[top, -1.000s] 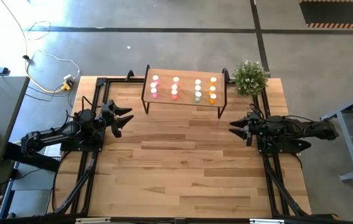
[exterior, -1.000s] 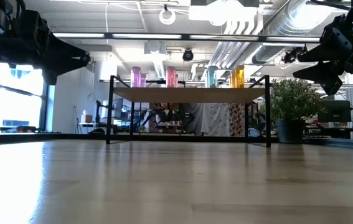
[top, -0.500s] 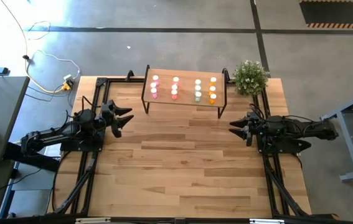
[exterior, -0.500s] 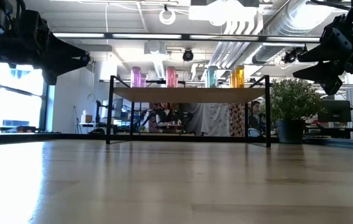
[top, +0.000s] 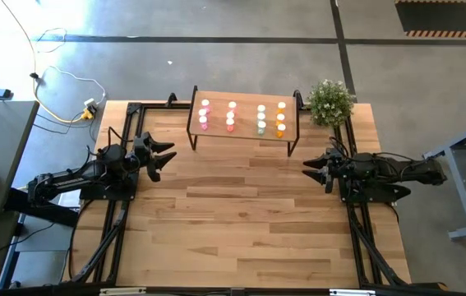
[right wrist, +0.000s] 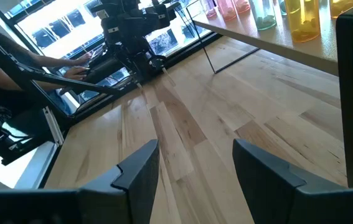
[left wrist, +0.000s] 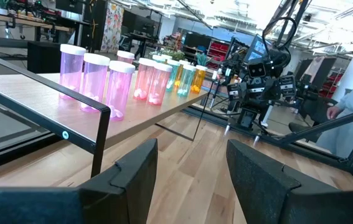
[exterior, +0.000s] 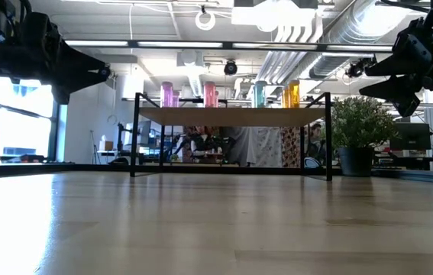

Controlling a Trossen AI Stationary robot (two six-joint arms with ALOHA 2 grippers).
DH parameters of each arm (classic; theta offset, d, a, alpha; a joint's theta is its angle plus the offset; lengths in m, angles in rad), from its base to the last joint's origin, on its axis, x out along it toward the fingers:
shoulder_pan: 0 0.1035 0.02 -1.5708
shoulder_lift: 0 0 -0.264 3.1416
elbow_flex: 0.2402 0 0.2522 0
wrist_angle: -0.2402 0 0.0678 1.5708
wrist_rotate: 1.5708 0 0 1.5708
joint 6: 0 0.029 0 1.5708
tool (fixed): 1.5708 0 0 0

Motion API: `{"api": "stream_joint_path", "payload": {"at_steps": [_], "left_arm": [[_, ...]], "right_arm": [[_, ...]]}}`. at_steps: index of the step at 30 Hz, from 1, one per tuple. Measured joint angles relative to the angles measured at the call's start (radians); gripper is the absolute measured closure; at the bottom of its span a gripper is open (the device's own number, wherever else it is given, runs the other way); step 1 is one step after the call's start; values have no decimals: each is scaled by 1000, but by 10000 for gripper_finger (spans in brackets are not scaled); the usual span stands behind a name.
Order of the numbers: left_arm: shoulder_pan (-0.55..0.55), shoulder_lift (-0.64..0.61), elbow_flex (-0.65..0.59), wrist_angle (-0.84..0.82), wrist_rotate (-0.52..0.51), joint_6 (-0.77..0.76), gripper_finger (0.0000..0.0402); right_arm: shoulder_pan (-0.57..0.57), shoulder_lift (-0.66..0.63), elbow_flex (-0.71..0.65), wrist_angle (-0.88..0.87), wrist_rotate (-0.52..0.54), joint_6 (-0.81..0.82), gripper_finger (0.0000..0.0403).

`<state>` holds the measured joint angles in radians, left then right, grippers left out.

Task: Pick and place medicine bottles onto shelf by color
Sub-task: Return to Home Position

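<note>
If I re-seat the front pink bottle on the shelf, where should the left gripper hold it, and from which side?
Probably hold the front pink bottle by its body below the white cap, left gripper coming level past the shelf at its front-left corner. It stands upright; pink bottles behind and salmon bottles alongside crowd other sides.
</note>
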<state>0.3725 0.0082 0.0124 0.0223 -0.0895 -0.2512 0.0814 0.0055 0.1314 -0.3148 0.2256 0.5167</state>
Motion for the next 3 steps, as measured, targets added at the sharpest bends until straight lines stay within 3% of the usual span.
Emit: {"api": "stream_joint_path", "payload": {"at_steps": [3], "left_arm": [[0, 0, 0, 0, 0, 0, 220]], "right_arm": [[0, 0, 0, 0, 0, 0, 208]]}}
